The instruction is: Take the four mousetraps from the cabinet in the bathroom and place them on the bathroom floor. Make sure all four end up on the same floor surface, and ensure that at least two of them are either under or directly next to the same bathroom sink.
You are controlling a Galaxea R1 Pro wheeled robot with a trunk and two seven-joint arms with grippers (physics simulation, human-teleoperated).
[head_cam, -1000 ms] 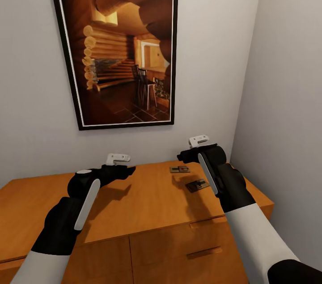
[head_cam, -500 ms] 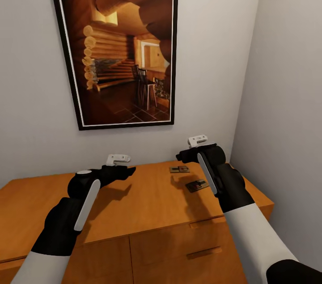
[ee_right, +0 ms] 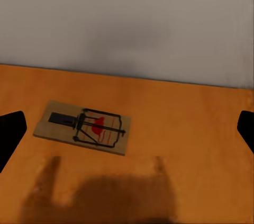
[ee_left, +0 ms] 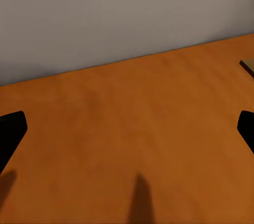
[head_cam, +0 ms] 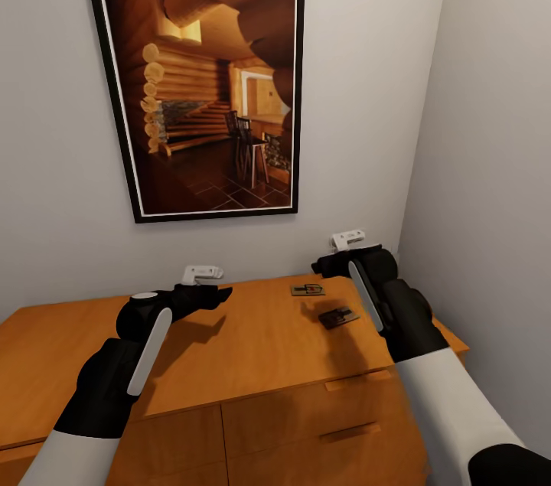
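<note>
Head view, traps: two traps lie on the cabinet [head_cam: 252, 340] top toward its right end, the rear trap [head_cam: 307, 289] near the wall and the front trap [head_cam: 337, 317] just in front of it, apart.
Trap build: flat rectangular wooden base with dark wire parts; right wrist view shows one trap [ee_right: 83, 127] with a red patch at its middle, lying flat near the wall; no writing can be read on it.
Left wrist view, trap: a corner of a flat brown base [ee_left: 247, 66] shows at the frame edge on the orange top.
Cabinet: one, orange-brown smooth wood, low and wide, with drawer fronts and two slim bar handles in view.
Left gripper [head_cam: 218, 293]: black, above the cabinet top left of the traps; fingers [ee_left: 10, 131] spread wide, nothing between them.
Right gripper [head_cam: 321, 265]: black, above and just right of the traps; fingers [ee_right: 11, 128] set apart, holding nothing.
Arms: two, white forearms with black wrists.
Picture [head_cam: 203, 76]: one, black frame, log-cabin interior, hanging on the wall above the cabinet.
Walls: plain pale grey, meeting in a corner to the right.
</note>
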